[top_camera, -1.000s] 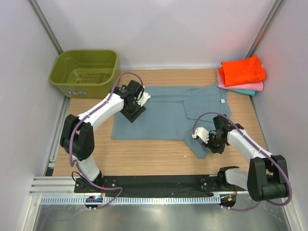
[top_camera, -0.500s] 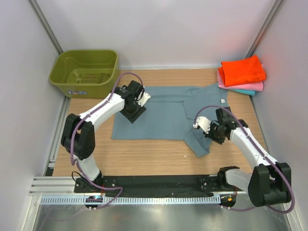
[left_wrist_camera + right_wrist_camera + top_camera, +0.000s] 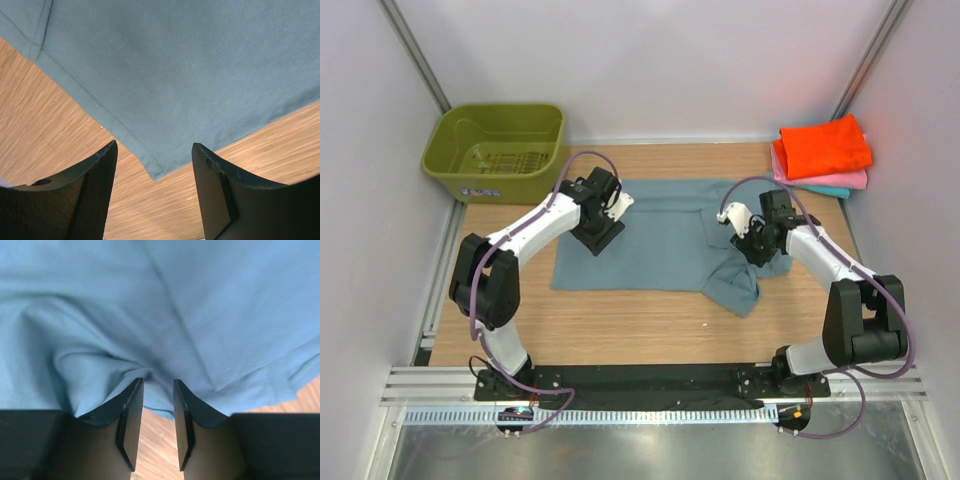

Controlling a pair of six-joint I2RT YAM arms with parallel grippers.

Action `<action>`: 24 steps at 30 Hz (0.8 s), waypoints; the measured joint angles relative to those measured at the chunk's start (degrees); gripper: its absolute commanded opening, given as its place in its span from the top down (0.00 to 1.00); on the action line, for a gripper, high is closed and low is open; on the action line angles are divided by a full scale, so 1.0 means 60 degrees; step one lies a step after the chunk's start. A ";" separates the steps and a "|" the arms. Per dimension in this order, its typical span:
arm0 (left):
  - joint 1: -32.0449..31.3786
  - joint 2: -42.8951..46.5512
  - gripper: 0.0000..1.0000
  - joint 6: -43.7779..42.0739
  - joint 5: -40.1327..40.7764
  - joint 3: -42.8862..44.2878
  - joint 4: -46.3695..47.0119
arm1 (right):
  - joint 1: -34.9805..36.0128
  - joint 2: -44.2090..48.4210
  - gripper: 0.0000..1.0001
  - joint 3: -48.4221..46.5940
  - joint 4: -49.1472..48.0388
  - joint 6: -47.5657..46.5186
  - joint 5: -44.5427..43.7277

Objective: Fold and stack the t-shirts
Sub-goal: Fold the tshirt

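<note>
Spanning the middle of the top view, the wooden desk (image 3: 620, 325) carries everything. The blue-grey t-shirt (image 3: 650, 235) lies spread across the desk's centre. Its left part is flat, while its right part is rumpled, with a bunched flap toward the lower right. The olive-green basket (image 3: 450, 160) sits at the upper left corner, right beside the shirt.

The left arm (image 3: 535, 225) reaches in from the lower left, its end over the shirt's left part. In its wrist view the left jaws stand wide apart, holding nothing, above a hemmed corner of the cloth with bare wood beside it. The right arm (image 3: 825, 262) bends in from the lower right to the shirt's right part. In its wrist view the right jaws are opening, with a gathered fold of the blue-grey cloth at their tips.

At the upper right corner lies a stack of folded shirts. The orange t-shirt (image 3: 825, 148) is on top, the pink t-shirt (image 3: 840, 181) is beneath it, and a sliver of the teal t-shirt (image 3: 835, 191) shows at the bottom.
</note>
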State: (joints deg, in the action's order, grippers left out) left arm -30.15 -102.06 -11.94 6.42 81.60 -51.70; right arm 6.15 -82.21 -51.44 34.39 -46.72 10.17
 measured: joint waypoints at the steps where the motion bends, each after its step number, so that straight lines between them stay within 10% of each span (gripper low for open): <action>1: 0.0000 -0.0004 0.38 0.0000 0.0000 0.0000 0.0000 | -0.0025 -0.0004 0.62 -0.0127 -0.0066 0.0226 0.0007; 12: 0.0000 -0.0095 0.38 0.0029 -0.0011 0.0044 0.0004 | -0.1989 0.0382 0.64 -0.1581 0.1752 0.2313 0.0998; 24: 0.0000 -0.0266 0.38 0.0157 -0.0080 0.0288 0.0007 | -0.2503 -0.1188 0.69 -0.2215 0.6200 0.0404 0.3308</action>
State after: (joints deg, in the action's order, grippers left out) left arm -30.15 -103.66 -11.00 5.93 83.33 -51.66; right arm -8.86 -89.34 -64.73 71.59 -44.29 30.02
